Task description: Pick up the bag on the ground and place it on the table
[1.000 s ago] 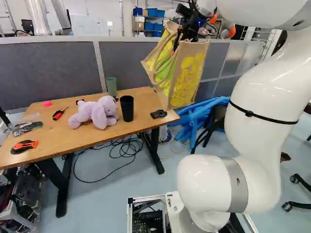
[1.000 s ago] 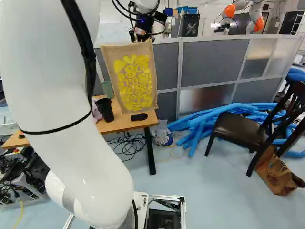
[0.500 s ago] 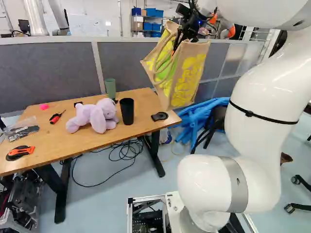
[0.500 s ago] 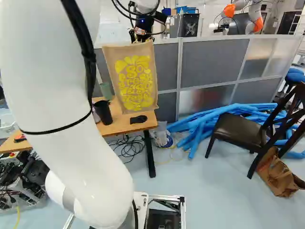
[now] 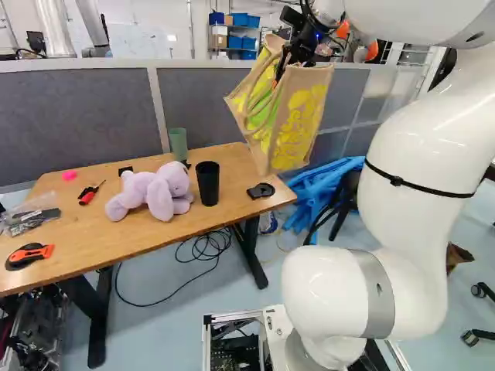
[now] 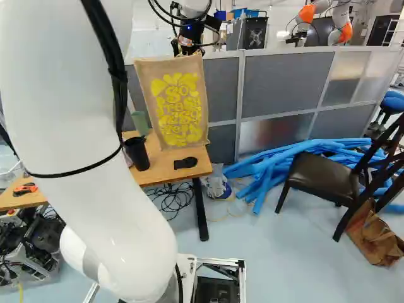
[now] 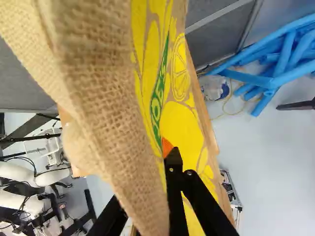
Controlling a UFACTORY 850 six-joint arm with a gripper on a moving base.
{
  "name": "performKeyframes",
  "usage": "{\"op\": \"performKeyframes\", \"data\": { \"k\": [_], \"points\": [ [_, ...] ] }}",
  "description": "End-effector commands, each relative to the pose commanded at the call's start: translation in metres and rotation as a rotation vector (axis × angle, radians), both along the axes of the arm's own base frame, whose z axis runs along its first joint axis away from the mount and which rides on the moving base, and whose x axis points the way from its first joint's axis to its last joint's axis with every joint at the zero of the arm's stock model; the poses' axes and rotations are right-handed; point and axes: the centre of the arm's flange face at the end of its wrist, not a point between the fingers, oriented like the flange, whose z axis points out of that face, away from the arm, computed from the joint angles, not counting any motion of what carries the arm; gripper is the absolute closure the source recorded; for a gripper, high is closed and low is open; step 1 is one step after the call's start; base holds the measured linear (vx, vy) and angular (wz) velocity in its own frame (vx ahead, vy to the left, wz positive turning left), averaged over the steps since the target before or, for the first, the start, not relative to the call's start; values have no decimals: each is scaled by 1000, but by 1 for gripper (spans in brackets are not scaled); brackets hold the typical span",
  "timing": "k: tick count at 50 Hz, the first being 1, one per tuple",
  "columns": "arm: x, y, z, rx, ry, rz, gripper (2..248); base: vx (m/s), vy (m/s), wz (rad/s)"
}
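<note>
Well, the base has moved, so the bench (image 5: 147, 230) and chair (image 6: 322, 180) sit shifted in the base views; the arm (image 5: 410, 170) keeps its pose. The end effector (image 5: 283, 68) pinches the bag (image 5: 298, 124), hanging at twelve o'clock. At eleven, the bench bears a toy (image 5: 151, 193) and cups (image 5: 208, 184). The chair is at one, tubes (image 6: 271, 167) behind, then a divider (image 6: 284, 82).
</note>
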Motion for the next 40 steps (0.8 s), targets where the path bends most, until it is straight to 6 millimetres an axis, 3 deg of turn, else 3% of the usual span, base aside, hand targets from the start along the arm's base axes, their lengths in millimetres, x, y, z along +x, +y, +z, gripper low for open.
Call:
{"op": "performKeyframes", "data": {
  "k": [16, 40],
  "points": [
    [2, 1, 0, 0, -1, 3, 228, 83, 52, -10],
    [7, 2, 0, 0, -2, 6, 228, 3, 1, 1]
  ]
}}
